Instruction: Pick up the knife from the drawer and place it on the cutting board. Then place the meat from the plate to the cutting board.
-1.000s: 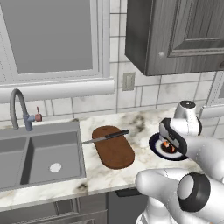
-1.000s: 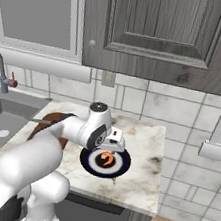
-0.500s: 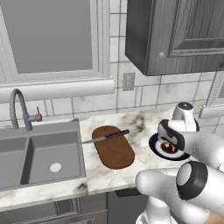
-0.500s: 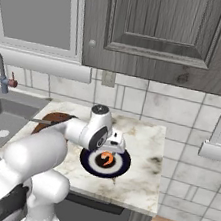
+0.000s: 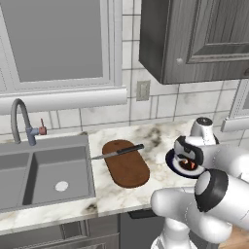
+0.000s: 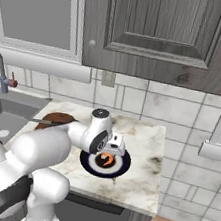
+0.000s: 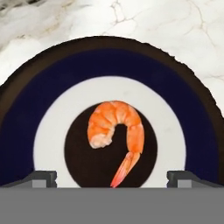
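The knife (image 5: pixel 119 151) lies across the far end of the dark oval cutting board (image 5: pixel 125 169), black handle to the right and blade tip pointing toward the sink. To the right of the board stands the navy-rimmed plate (image 6: pixel 90 163) with the orange-pink meat (image 6: pixel 106 159) on its centre. My gripper (image 6: pixel 111 151) hangs just above the plate, pointing down. In the hand view the meat (image 7: pixel 117 133) is a curled piece on the plate (image 7: pixel 26 109), and the gripper (image 7: pixel 112 177) is open, its fingertips (image 7: pixel 41 177) wide apart with the meat between and ahead of them. The drawer is out of view.
A grey sink (image 5: pixel 44 175) with a curved faucet (image 5: pixel 22 121) lies left of the board. A dark upper cabinet (image 6: pixel 161 29) hangs over the counter. The marble counter (image 6: pixel 142 178) ends a little right of the plate.
The hand has come down a little closer over the plate. The jaws stay open, and the knife, board and meat have not moved.
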### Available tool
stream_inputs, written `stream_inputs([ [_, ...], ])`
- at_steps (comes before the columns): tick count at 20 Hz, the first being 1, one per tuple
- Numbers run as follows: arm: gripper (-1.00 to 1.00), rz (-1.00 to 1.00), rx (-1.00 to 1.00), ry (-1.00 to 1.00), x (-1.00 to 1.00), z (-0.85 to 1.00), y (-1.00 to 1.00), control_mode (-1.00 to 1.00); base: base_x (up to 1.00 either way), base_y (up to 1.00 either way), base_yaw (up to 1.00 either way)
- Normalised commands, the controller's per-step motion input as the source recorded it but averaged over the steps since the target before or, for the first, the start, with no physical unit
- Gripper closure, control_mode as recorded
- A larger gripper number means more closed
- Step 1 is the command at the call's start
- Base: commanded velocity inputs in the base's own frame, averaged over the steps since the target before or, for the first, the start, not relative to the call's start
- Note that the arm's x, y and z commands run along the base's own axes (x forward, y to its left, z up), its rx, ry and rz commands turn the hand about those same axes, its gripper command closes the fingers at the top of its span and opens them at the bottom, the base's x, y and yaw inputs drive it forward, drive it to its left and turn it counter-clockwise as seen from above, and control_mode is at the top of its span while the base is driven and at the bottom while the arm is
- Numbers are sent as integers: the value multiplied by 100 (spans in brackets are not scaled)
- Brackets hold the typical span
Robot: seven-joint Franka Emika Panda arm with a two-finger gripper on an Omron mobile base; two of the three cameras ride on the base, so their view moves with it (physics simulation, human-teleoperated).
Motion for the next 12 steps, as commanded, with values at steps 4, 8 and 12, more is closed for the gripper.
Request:
stream_inputs([
  [4, -100, 0, 0, 0, 8, -17, 0, -100, 0, 0, 0],
  [8, -100, 0, 0, 1, 12, -17, 0, -100, 0, 0, 0],
  [12, -100, 0, 0, 0, 14, -18, 0, -100, 0, 0, 0],
])
